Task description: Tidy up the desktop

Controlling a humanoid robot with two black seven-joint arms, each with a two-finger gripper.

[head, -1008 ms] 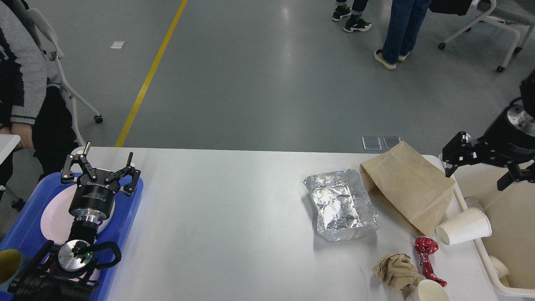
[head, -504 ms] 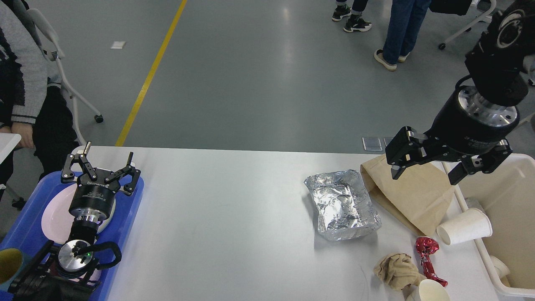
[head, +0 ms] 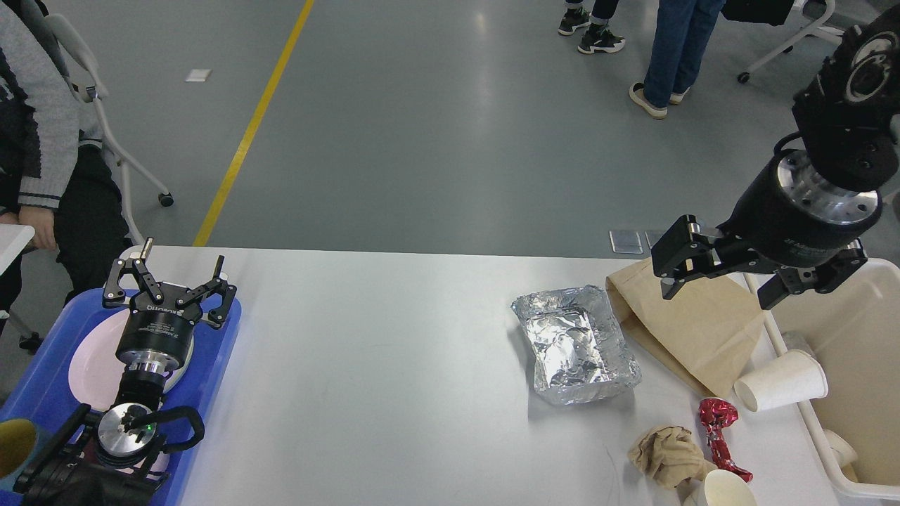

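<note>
Right gripper [head: 717, 295] spread above the sideways-running desktop [head: 394, 365].

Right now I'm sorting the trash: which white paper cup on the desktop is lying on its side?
The paper cup beside the bin, below the brown bag, lies on its side. The other cup, at the near edge by the red wrapper, shows its open mouth upward.

Grey, glossy floor [head: 436, 140], streaked with soft reflections of overhead light. Yellow line [head: 249, 130] painted across it, running diagonally from the top toward the near left. Small white patch [head: 197, 75] lying left of that line. Two metal floor plates [head: 640, 240] set side by side just beyond the bench. White wheeled chair [head: 112, 133] at left, another [head: 808, 35] at top right.
</note>
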